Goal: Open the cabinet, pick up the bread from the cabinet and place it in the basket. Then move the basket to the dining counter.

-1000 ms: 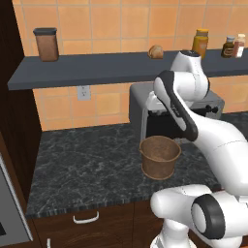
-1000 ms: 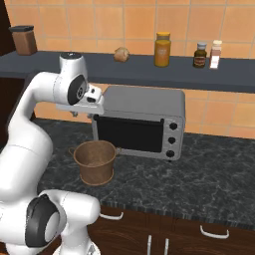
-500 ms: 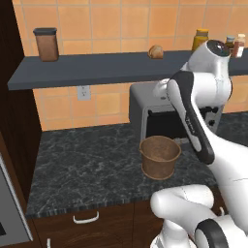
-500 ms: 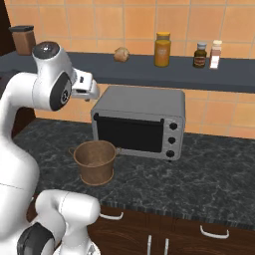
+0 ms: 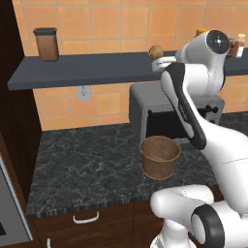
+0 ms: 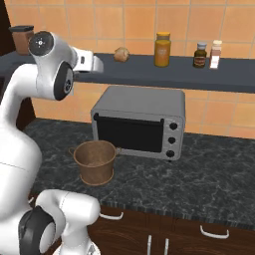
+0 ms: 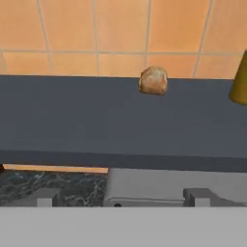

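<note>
- Left base view: the arm has lifted over the last second, from down in front of the toaster oven [image 5: 174, 114] to the level of the dark shelf [image 5: 87, 72]. Its hand end now sits just beside the bread [image 5: 155, 51], which rests on that shelf against the tiled wall. The basket [image 5: 160, 156] has stayed put on the black marbled counter [image 5: 82, 164], in front of the oven. I judge this to be the approach for the pick. The arm's own links cover the fingers here, so I cannot tell from this side how the pincer stands.
- Right base view: the gripper [image 6: 97, 63] has come up to the shelf's front edge, left of the bread [image 6: 121, 54] and still apart from it. The basket [image 6: 95, 162] is empty, so nothing is placed yet. The fingers are too small to separate here. An amber jar [image 6: 162, 49] and two small bottles [image 6: 207, 55] stand further along the shelf.
- Hand view: the bread [image 7: 154, 80] lies ahead, a little above centre, on the shelf [image 7: 96, 120]. The two fingertips [image 7: 46, 198] stand wide apart, with nothing between them. The jar is cut off at the right edge.
</note>
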Available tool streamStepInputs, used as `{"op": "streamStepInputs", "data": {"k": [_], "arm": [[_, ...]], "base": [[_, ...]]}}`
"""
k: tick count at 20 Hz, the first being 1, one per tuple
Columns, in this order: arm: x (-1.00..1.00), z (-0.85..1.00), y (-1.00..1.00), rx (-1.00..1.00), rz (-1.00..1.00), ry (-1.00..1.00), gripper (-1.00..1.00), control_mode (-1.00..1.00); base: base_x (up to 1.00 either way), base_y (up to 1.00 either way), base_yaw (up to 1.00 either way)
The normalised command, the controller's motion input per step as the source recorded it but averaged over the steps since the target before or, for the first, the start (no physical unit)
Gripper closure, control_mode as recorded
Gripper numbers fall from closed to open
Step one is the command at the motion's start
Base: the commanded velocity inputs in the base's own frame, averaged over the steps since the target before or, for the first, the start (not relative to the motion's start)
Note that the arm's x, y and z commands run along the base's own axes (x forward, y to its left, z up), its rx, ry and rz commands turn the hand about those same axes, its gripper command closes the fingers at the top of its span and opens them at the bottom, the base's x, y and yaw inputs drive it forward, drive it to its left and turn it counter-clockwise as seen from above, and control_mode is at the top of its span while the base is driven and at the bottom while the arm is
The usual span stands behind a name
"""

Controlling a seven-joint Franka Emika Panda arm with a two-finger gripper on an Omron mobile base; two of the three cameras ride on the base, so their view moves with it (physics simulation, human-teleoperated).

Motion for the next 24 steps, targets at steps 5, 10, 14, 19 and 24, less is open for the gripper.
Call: {"op": "streamStepInputs", "data": {"k": [5, 10, 14, 19, 24], "arm": [[1.0, 0.23, -0.41, 0.01, -0.03, -0.01, -1.0, -1.0], [0.85, 0.34, -0.28, 0.03, -0.01, 0.02, -1.0, -1.0], [0.86, 0.19, -0.12, 0.05, 0.0, 0.05, -1.0, -1.0], [0.65, 0.1, -0.17, 0.1, 0.0, 0.15, -1.0, -1.0], [0.61, 0.0, -0.05, 0.02, -0.02, 0.14, -1.0, -1.0]], "base": [[0.0, 0.0, 0.0], [0.0, 0.0, 0.0], [0.0, 0.0, 0.0], [0.0, 0.0, 0.0], [0.0, 0.0, 0.0]]}}
